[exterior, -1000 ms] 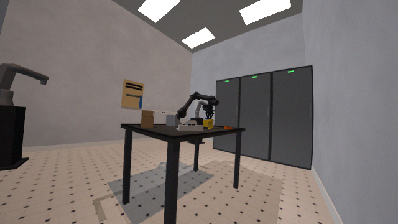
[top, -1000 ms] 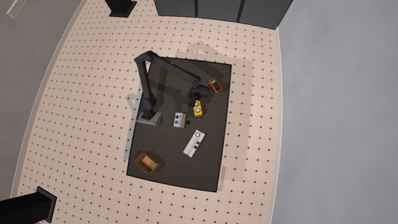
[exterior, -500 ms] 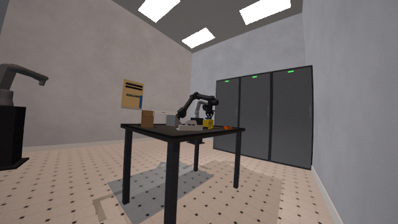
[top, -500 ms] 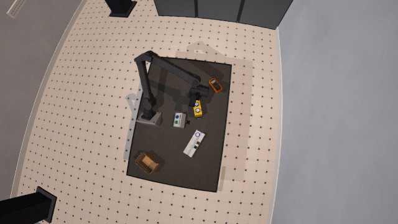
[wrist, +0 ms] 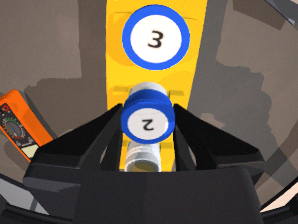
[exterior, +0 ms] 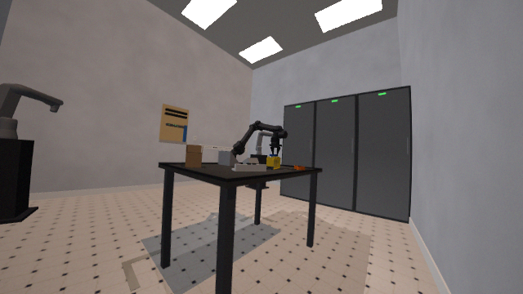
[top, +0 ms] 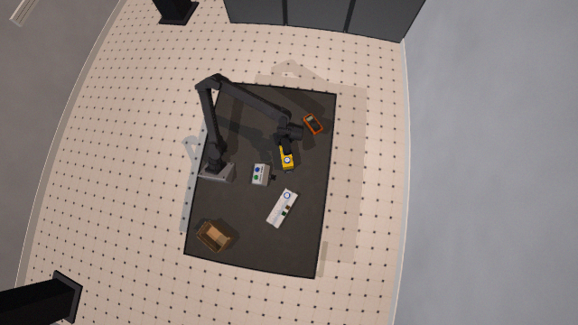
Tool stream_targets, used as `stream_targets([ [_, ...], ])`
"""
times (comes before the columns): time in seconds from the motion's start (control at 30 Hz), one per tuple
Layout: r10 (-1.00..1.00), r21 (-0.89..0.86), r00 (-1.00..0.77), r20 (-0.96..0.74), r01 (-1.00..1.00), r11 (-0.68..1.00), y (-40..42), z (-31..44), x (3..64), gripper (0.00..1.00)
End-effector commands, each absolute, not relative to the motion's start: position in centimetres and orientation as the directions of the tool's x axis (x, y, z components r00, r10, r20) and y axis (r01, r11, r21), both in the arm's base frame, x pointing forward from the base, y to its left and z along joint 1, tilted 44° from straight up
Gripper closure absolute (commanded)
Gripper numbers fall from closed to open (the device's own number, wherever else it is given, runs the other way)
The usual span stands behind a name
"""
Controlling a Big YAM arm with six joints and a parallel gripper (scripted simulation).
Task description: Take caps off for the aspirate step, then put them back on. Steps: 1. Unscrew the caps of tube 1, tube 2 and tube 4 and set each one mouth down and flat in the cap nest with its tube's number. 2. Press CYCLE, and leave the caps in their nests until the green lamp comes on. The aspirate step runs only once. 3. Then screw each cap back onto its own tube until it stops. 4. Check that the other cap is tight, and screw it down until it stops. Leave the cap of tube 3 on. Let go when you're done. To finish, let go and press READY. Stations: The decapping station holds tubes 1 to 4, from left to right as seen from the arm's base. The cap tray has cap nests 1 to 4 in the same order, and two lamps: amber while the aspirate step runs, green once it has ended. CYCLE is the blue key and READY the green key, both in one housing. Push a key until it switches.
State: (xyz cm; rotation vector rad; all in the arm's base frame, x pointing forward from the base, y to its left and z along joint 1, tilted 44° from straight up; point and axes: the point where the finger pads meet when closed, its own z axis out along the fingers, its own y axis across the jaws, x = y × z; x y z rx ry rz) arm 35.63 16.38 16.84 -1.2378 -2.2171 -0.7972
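The yellow decapping station (top: 286, 159) stands on the dark table, also seen in the side view (exterior: 273, 162) and the wrist view (wrist: 158, 43). My gripper (wrist: 148, 111) is over it and shut on the blue cap of tube 2 (wrist: 148, 123), whose white label reads 2; the tube's clear body shows below the cap. The cap of tube 3 (wrist: 156, 38) sits on its tube just beyond. The white cap tray (top: 282, 208) holds one blue cap (top: 286, 196) in an end nest. Its lamps look dark.
The grey key housing (top: 260, 173) with the blue key (top: 257, 169) and green key (top: 256, 178) stands near the arm's base. An orange meter (top: 312, 124) lies at the table's far side. An open cardboard box (top: 215, 236) sits at a table corner.
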Motion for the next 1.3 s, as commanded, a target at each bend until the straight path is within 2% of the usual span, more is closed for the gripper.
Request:
stream_targets([
  [0.0,0.466,0.444,-0.701,0.540,0.708,0.550,15.71,18.29,36.86,1.00],
  [0.3,0.225,0.614,-0.915,0.335,0.393,0.685,15.68,18.24,36.95,1.00],
  [0.37,0.225,0.614,-0.915,0.335,0.393,0.685,15.68,18.24,36.95,1.00],
  [0.63,-0.055,0.695,-0.996,0.075,0.012,0.719,15.68,18.22,37.02,1.00],
  [0.87,-0.265,0.686,-0.955,-0.134,-0.283,0.671,15.67,18.23,37.07,1.00],
  [0.93,-0.265,0.686,-0.955,-0.134,-0.283,0.671,15.67,18.23,37.07,1.00],
  [1.1,-0.432,0.626,-0.846,-0.312,-0.525,0.577,15.67,18.27,37.11,1.00],
  [1.27,-0.539,0.550,-0.724,-0.432,-0.684,0.478,15.67,18.27,37.14,1.00],
])
